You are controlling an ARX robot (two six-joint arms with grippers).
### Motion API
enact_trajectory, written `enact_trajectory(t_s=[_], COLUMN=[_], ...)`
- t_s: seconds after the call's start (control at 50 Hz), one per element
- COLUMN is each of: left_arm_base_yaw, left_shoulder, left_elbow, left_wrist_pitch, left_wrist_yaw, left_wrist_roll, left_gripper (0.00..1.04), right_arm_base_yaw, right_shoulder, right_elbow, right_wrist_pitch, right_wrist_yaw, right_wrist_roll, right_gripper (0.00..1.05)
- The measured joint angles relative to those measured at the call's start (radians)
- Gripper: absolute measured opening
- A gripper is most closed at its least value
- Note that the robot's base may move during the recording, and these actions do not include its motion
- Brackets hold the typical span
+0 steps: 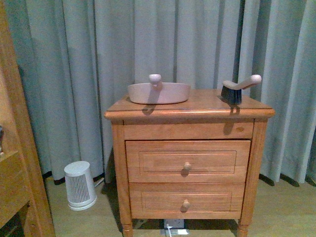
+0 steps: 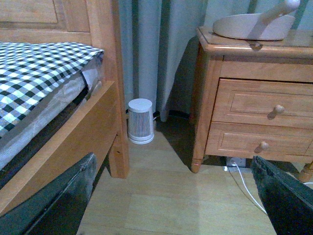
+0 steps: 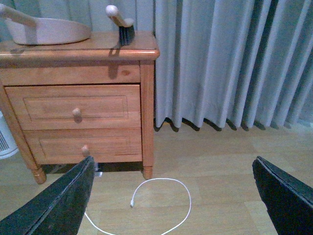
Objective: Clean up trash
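Front view: one pink dustpan [image 1: 159,93] and one brush [image 1: 237,89] sit well apart on the nightstand [image 1: 187,129]. The brush stands on its bristles with the handle up, easy to grab, I think. There are two drawers, both closed. I can't find the trash here. It isn't on the part of the top that I can see.

Left wrist view: my left gripper [image 2: 173,161] hangs over the floor, fingers spread wide, holding nothing. One bed [image 2: 44,73] is beside it.

Right wrist view: my right gripper [image 3: 173,161] is spread and empty too, and one white cable [image 3: 188,193] loops on the floor below.
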Motion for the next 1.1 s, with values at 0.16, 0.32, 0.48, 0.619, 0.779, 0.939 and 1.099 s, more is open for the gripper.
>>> enact_trajectory(t_s=[0.16,0.32,0.48,0.619,0.779,0.939,1.099], left_arm_base_yaw=[0.0,0.0,0.0,0.0,0.0,0.0,0.0], left_shoulder=[0.0,0.0,0.0,0.0,0.0,0.0,0.0], left_elbow=[0.0,0.0,0.0,0.0,0.0,0.0,0.0], left_wrist_pitch=[0.0,0.0,0.0,0.0,0.0,0.0,0.0], left_wrist_yaw=[0.0,0.0,0.0,0.0,0.0,0.0,0.0], left_wrist_roll=[0.0,0.0,0.0,0.0,0.0,0.0,0.0], left_gripper=[0.97,0.97,0.97,0.97,0.97,0.97,0.97], right_arm_base_yaw=[0.0,0.0,0.0,0.0,0.0,0.0,0.0], right_shoulder=[0.0,0.0,0.0,0.0,0.0,0.0,0.0], right_elbow=[0.0,0.0,0.0,0.0,0.0,0.0,0.0], right_wrist_pitch=[0.0,0.0,0.0,0.0,0.0,0.0,0.0], right_wrist_yaw=[0.0,0.0,0.0,0.0,0.0,0.0,0.0], right_wrist_roll=[0.0,0.0,0.0,0.0,0.0,0.0,0.0], right_gripper=[0.97,0.97,0.97,0.97,0.97,0.97,0.97])
